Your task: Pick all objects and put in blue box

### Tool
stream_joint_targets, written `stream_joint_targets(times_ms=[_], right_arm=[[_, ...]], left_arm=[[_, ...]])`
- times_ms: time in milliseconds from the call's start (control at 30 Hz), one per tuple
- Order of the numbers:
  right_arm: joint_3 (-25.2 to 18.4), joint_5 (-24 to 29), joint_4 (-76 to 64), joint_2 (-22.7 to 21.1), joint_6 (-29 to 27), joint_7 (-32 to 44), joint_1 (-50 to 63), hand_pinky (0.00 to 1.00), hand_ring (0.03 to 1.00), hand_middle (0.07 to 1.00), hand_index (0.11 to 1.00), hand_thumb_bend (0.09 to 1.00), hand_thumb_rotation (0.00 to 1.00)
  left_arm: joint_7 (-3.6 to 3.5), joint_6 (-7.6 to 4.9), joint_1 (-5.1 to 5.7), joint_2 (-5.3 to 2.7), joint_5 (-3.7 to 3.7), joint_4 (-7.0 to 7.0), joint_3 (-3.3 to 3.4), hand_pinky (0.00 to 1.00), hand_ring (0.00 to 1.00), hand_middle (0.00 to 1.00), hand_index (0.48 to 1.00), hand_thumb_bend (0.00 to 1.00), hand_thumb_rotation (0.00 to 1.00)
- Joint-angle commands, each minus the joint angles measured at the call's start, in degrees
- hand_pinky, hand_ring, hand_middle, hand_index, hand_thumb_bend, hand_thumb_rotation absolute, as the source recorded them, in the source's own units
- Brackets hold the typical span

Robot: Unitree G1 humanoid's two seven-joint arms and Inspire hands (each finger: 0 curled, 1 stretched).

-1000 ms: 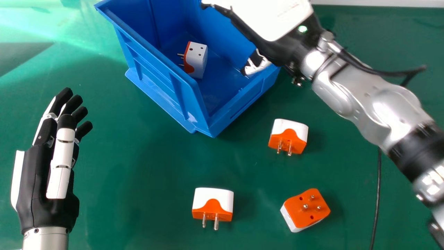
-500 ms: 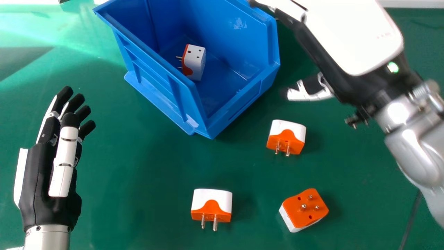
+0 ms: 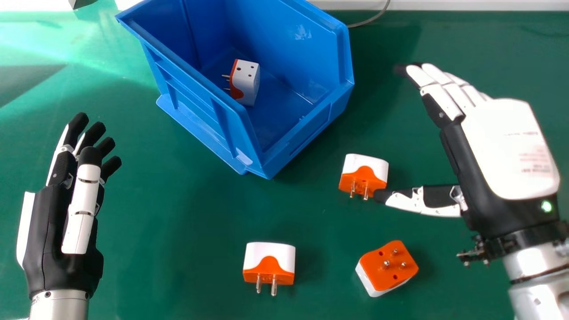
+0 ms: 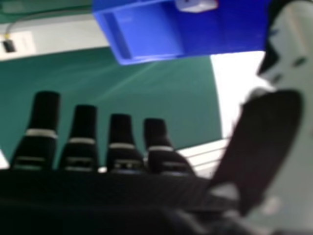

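The green worktop carried the blue box by its far edge. The right hand hung over the worktop toward its right edge, empty, fingers straight and thumb spread well apart from them. The left hand lay idle toward the left edge, fingers loosely extended.

Four orange-and-white adapters made up the smaller things. The boxed adapter sat on the box floor. The far adapter stood between the box and the right hand; the corner adapter lay toward the near right corner, prongs up, and the near adapter toward the near edge, prongs facing that edge.

Three pickups seemingly remained. The thumb tip overlapped the far adapter in the head view, though contact could not be judged; lowering there might have tipped or shoved it against the box. Its smooth casing could have slipped from a grasp closed off-centre, and prongs might have snagged a finger or the box rim on release.
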Motion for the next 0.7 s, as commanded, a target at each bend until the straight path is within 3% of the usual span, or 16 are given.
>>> stream_joint_targets(times_ms=[0,100,200,467,667], right_arm=[[0.65,-1.92,-0.55,1.39,1.35,-0.69,0.31,0.73,0.854,0.889,0.877,0.711,0.31],[1.89,-4.35,0.68,2.93,3.74,-0.17,-0.48,0.74,0.861,0.896,0.885,0.726,0.33],[3.06,-6.29,2.93,4.24,5.71,-0.71,-2.33,0.75,0.871,0.905,0.895,0.740,0.36],[6.51,-11.17,8.85,7.41,13.54,1.43,-9.26,0.75,0.856,0.883,0.865,0.770,0.39],[8.84,-11.72,16.33,7.70,17.26,2.95,-15.85,0.70,0.812,0.837,0.817,0.781,0.36]], left_arm=[[0.07,-0.12,0.26,0.57,0.14,-1.25,0.28,0.89,0.91,0.93,0.935,0.52,0.73],[0.42,0.14,-0.07,0.46,0.12,-1.26,0.31,0.89,0.91,0.93,0.937,0.52,0.73],[0.20,0.20,-0.66,0.55,-0.15,-0.78,0.32,0.89,0.91,0.92,0.933,0.52,0.72],[0.07,0.03,-2.42,0.99,0.45,0.65,0.28,0.89,0.91,0.93,0.940,0.53,0.73],[-0.62,-0.12,-3.68,1.13,0.13,1.49,0.15,0.89,0.91,0.93,0.941,0.52,0.74]])
